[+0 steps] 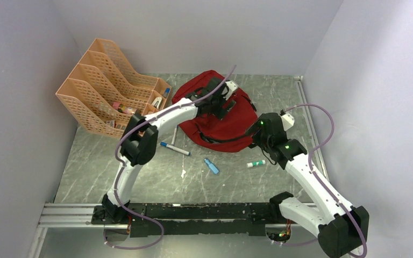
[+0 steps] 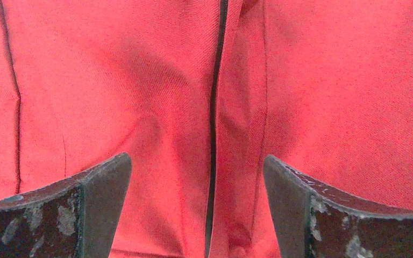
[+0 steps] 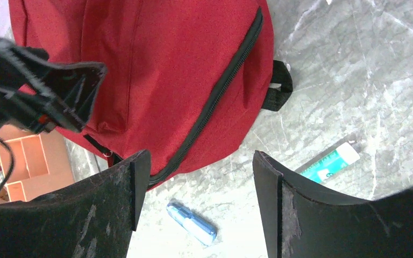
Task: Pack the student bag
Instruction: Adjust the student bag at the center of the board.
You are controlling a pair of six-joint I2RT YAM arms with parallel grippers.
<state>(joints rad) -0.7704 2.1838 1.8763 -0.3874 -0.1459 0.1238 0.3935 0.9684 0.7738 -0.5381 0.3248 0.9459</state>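
student bag [image 1: 226,129] lies under the left fingers [image 2: 103,188], spread wide and empty; right fingers [image 3: 271,188] also apart, empty.

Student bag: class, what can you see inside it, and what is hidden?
Nothing inside shows. On the student bag the zipper looks closed in the right wrist view, so red fabric covers the interior. Whether it holds anything cannot be told.

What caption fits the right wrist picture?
Open right claw over the edge of the student bag, a blue bottle and teal tube on the table.
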